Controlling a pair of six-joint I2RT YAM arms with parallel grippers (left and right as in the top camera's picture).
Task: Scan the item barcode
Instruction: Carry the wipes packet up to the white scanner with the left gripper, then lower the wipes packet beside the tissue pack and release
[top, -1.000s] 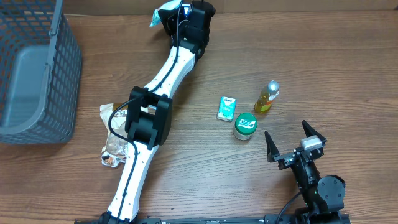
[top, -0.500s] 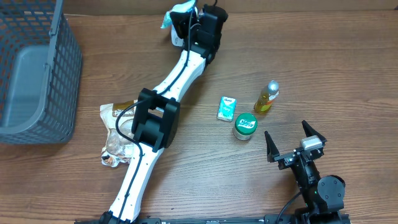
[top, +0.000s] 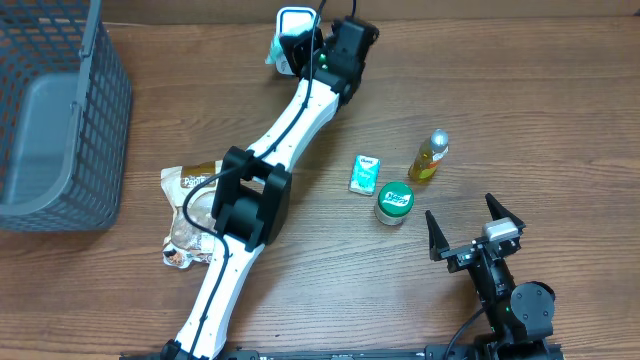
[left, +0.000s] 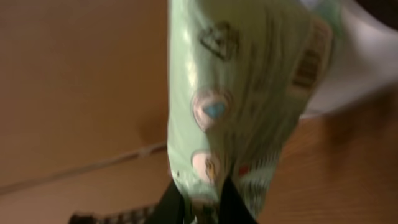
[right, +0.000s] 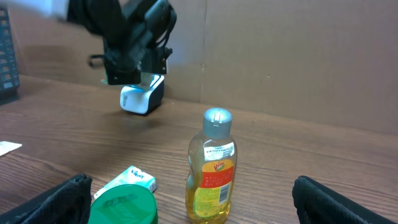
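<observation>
My left gripper (top: 298, 48) is stretched to the table's back edge and shut on a pale green packet (top: 276, 46). In the left wrist view the packet (left: 236, 93) hangs upright from the fingers (left: 176, 200), a barcode (left: 308, 62) showing near its top right corner. The white scanner (top: 292, 20) stands right behind the packet, and the right wrist view shows the scanner (right: 142, 98) under the left arm's black wrist. My right gripper (top: 466, 232) rests open at the front right; in the right wrist view my right gripper (right: 198, 208) holds nothing.
A grey basket (top: 60, 110) stands at the left edge. A crumpled snack bag (top: 188, 215) lies under the left arm. Mid-table sit a teal tissue pack (top: 365, 173), a green-lidded jar (top: 394, 201) and a yellow bottle (top: 429, 155); the bottle (right: 211, 168) faces the right gripper.
The left arm has swung right along the back edge, carrying the packet with it. The right arm has stayed still.
</observation>
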